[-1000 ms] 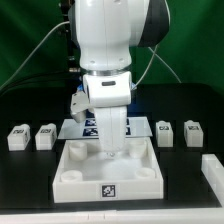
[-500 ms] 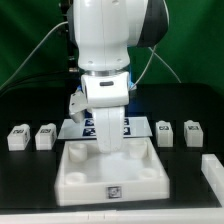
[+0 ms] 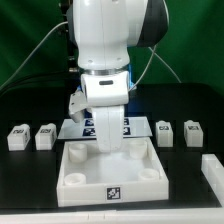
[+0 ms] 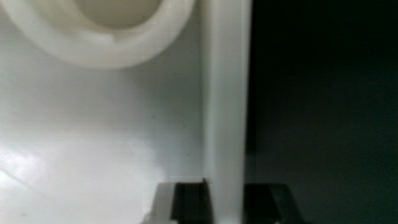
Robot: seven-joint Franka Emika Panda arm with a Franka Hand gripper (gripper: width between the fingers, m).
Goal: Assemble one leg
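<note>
The large white square panel (image 3: 112, 172) lies on the black table, its round corner sockets facing up. My gripper (image 3: 107, 148) reaches down onto the panel's far wall. In the wrist view my gripper (image 4: 228, 205) has its two dark fingers (image 4: 189, 204) pressed on either side of the panel's upright rim (image 4: 226, 120), with a round socket (image 4: 125, 28) beside it. Four legs stand apart from the panel: two at the exterior view's left (image 3: 17, 137) (image 3: 45, 136) and two at its right (image 3: 165, 133) (image 3: 194, 132).
The marker board (image 3: 84, 125) lies behind the panel, partly hidden by the arm. Another white part (image 3: 212, 172) lies at the exterior view's right front edge. A green backdrop and cables stand behind the table.
The panel has shifted slightly toward the front and the exterior view's right with my gripper on its wall. My gripper has closed on the wall since the earlier pictures.
</note>
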